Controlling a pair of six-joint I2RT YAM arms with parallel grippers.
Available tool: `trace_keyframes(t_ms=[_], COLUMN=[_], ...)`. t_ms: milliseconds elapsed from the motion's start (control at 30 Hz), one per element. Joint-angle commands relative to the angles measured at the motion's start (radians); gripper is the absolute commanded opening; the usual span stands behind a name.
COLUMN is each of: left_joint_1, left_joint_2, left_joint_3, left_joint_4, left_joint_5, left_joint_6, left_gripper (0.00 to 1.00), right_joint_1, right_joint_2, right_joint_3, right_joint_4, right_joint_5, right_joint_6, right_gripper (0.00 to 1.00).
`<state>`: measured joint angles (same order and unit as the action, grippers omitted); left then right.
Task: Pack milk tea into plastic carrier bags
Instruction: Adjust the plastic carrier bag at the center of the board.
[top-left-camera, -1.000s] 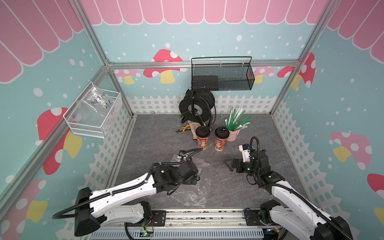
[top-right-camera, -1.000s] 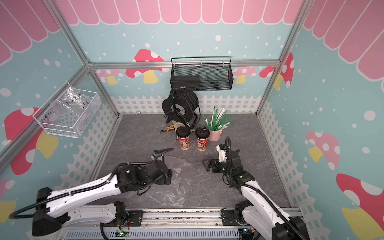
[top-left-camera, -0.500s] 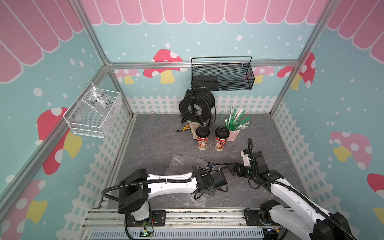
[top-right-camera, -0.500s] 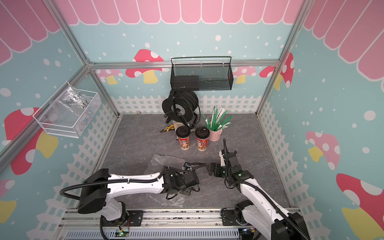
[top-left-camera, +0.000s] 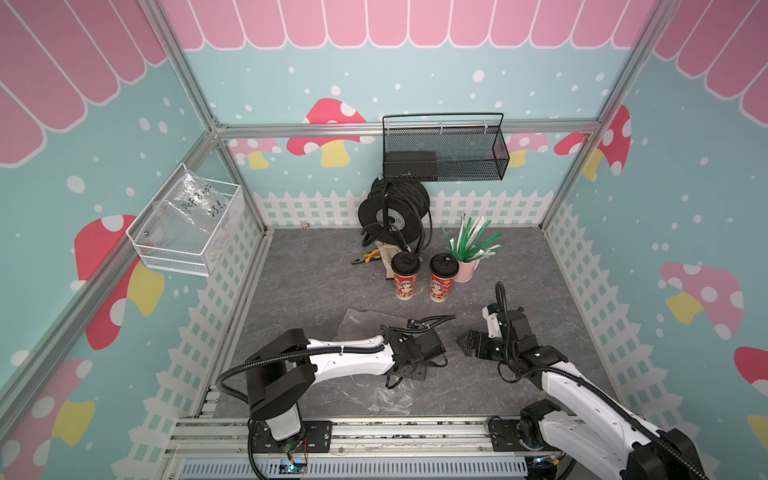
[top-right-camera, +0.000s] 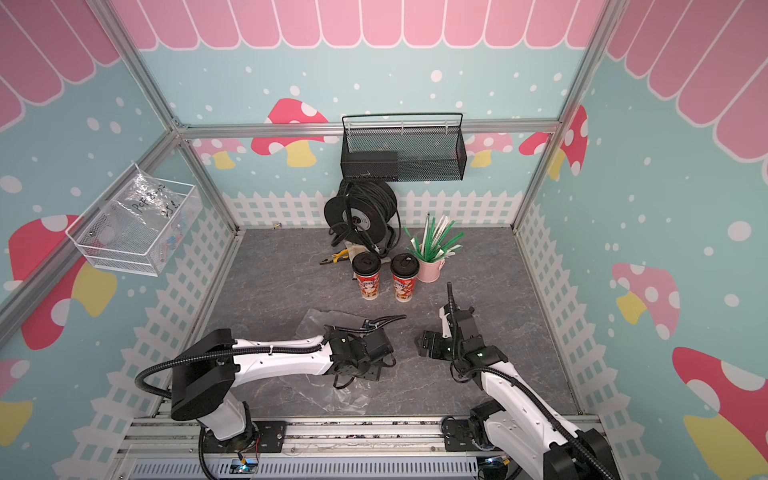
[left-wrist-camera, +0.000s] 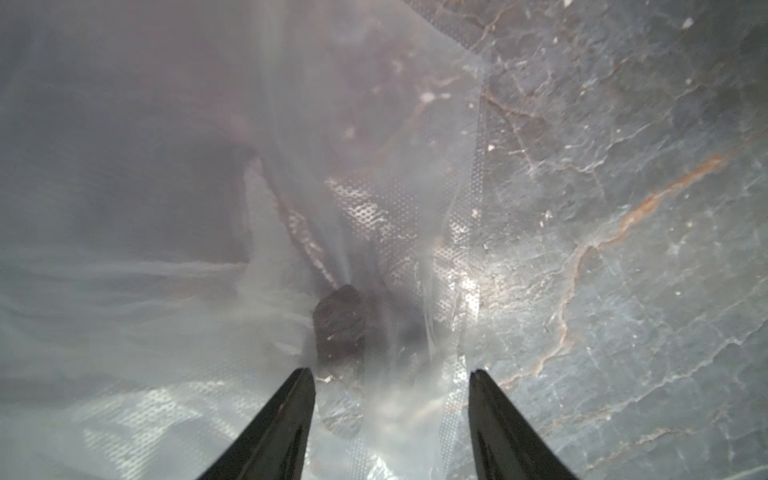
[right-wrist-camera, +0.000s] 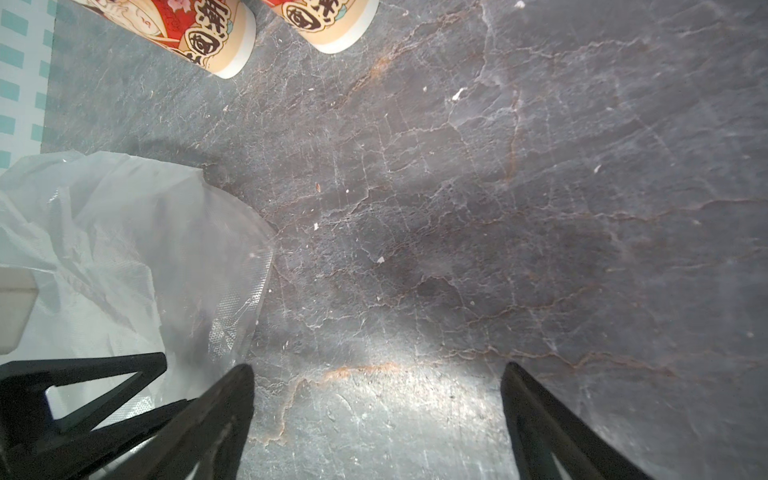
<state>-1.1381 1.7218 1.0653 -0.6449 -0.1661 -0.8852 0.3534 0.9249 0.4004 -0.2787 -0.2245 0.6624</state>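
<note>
Left wrist view: found left gripper (left-wrist-camera: 388, 372) low over the plastic carrier bag (left-wrist-camera: 374, 199), black tapered fingers (left-wrist-camera: 286, 415) standing apart, thin film lying across the gap, unclamped. Noted embossed dotted strip along a bag seam just ahead of the fingertips, cloudy crinkled folds to one side, veined grey stone-look floor (left-wrist-camera: 623, 166) past the other finger.

Right wrist view: found right gripper (right-wrist-camera: 376, 368) spread wide over bare floor, nothing between the jaws. Saw bag edge just beside one finger, outside the gap. Saw milk tea cups (right-wrist-camera: 216, 37) well ahead of the fingertips, upright, side by side: red paper, cream bases, bold black-outlined Chinese characters, not read with confidence.

Both top views: confirmed black domed lids and cartoon prints. Read handwriting on clear bag (top-left-camera: 195, 208) in white wire basket (top-left-camera: 166, 257): "PCF 8…", then "25…", rest illegible.
</note>
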Motion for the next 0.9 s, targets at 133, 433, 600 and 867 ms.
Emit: trace_keyframes(t_ms=[133,433,600,867], left_joint_1=[0.005,0.03,0.039,0.09], left_joint_2=[0.054,0.012,-0.096,-0.2], left_joint_3=[0.005,0.058,0.09,0.091], left_joint_4=[0.042,0.011,-0.019,-0.019], left_joint_5=[0.046,0.079,0.075,0.112], left_joint_6=[0.023,0.04,0.04,0.036], left_gripper=[0.23,0.0,0.0,0.0], right_joint_1=[0.004,0.004,0.006,0.025], right_joint_2=[0.027,0.017,-0.006,-0.075], right_joint_3=[-0.018,-0.062,-0.108,-0.195], right_joint_4=[0.049,0.161,0.31,0.571], right_joint_5=[-0.011,-0.111,-0.253,-0.419], right_joint_6=[0.012,0.039,0.09,0.205], right_gripper=[0.96,0.96,0.92,0.83])
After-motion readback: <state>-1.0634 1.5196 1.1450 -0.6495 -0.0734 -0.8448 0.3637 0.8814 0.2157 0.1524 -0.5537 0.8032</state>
